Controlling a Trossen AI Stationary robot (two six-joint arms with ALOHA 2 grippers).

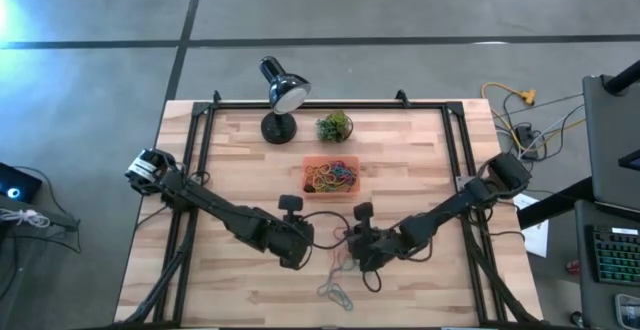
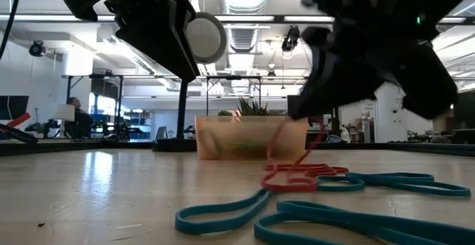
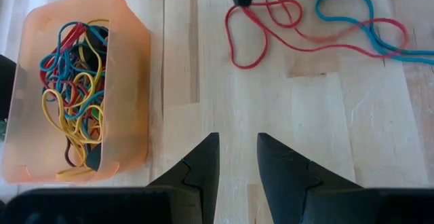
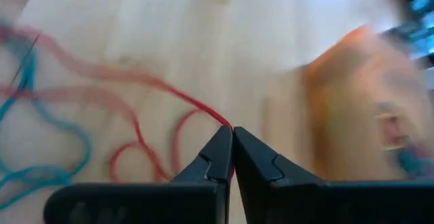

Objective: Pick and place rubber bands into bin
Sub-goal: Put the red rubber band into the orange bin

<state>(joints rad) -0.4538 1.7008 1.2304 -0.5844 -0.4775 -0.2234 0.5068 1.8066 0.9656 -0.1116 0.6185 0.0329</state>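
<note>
Right fingers (image 4: 227, 142) pinching red rubber band (image 4: 146, 125) beside bin (image 4: 352, 95)

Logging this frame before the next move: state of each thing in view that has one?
right gripper: shut on the red rubber band, lifting one end off the table.
left gripper: open, empty, hovering beside the bin.
bin: upright, holding a tangle of bands.
blue rubber bands: lying flat on the table, not picked.
desk lamp: standing; lit or not, cannot tell.
</note>
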